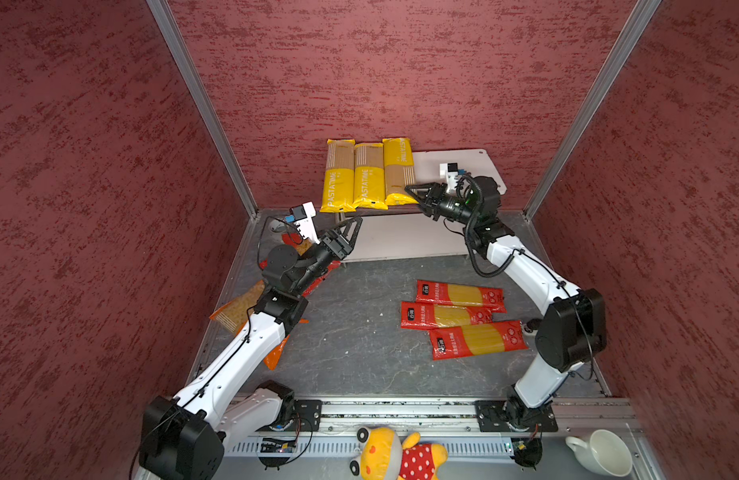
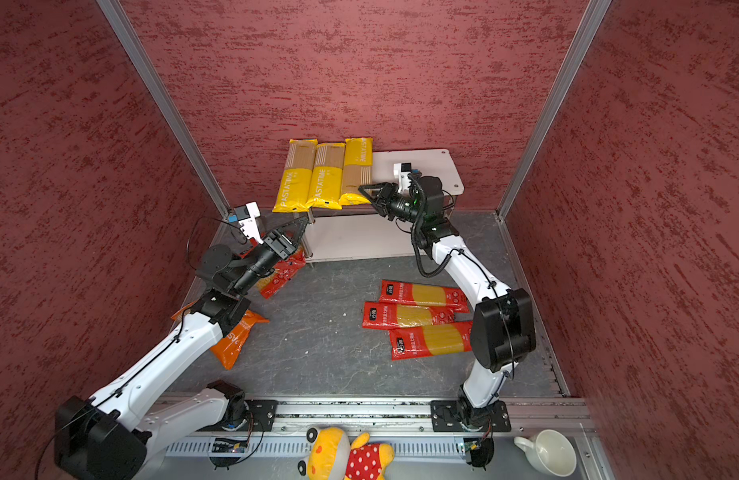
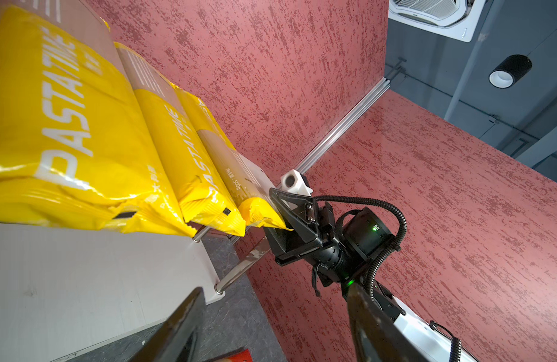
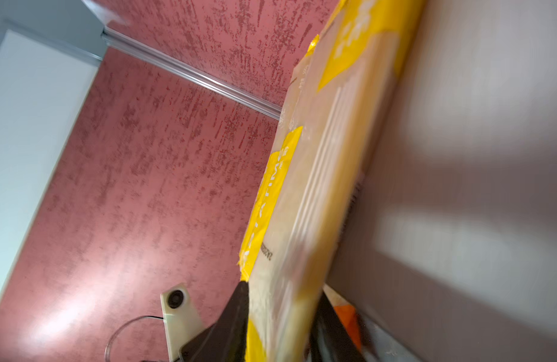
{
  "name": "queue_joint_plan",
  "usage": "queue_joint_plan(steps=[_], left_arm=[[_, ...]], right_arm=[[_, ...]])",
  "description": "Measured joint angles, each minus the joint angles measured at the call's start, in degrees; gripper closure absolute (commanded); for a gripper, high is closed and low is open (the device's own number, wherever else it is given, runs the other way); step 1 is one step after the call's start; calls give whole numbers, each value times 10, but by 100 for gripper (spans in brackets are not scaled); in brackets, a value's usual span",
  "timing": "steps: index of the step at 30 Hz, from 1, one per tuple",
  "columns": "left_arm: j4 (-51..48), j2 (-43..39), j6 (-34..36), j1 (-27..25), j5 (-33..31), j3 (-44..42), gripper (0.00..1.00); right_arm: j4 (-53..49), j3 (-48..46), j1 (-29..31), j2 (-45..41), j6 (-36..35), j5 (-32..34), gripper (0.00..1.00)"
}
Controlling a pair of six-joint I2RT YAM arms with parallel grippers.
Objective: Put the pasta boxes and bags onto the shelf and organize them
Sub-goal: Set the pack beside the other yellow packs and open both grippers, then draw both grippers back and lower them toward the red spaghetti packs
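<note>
A: What sits on the shelf (image 1: 463, 166)?
B: Three long yellow spaghetti packs (image 1: 368, 176) with white "PASTATIME" lettering, side by side on the left half of its white top board, near ends overhanging.
A: And the grippers?
B: The right gripper (image 1: 413, 195) brackets the rightmost pack's near end. Whether it is pinching, I cannot tell. The left gripper (image 1: 355, 226) hangs spread and empty. Three red spaghetti packs (image 1: 453, 316) lie on the grey table (image 1: 351, 332).
</note>
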Motion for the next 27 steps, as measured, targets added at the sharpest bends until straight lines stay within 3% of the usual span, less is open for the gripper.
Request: queue_joint_plan(steps=[4,12,19,27], left_arm=[[-9,0,4,0,1,-2,29],[-42,0,38,-8,2,-17,29],[-73,3,127,-85,-21,-23,29],[-74,47,182,-152,-65,-66,29]], right_arm=[[0,-37,-1,-29,-20,13,44],[17,-147,-9,-122,-45,55,37],[47,-238,-10,-184,-62,73,36],[105,-375,-9,-318,-110,118,38]])
